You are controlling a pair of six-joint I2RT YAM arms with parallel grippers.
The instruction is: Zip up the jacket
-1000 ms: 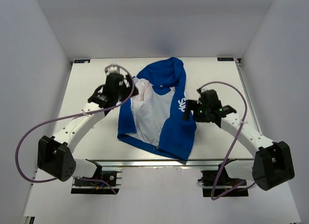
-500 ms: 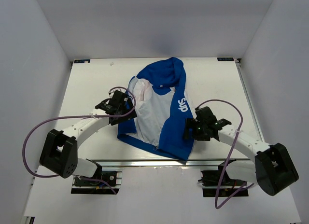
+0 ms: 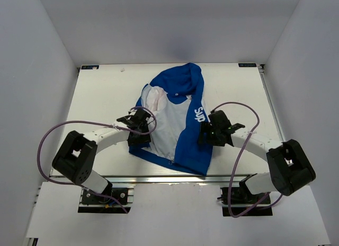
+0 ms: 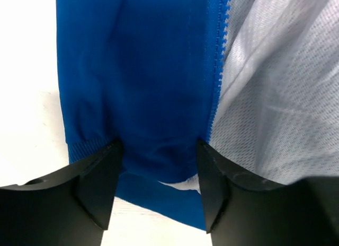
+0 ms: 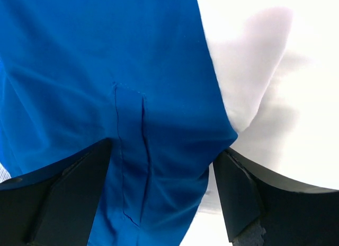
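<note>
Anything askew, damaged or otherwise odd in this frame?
Nothing is damaged or spilled. The jacket lies skewed on the table, wide open with its white lining up. The zipper teeth are unjoined, as expected before zipping.

Left arm [image 3: 106, 135] lies low, extending from its base toward the centre, wrist pitched downward. Left gripper [image 3: 139, 134] points down, its two black fingers [image 4: 95, 177] held apart. Right arm [image 3: 250, 143] takes a mirrored pose, its forearm angled inward. Right gripper [image 3: 203, 136] also tips down, its fingers [image 5: 63, 193] spread more widely than those of the left.
</note>
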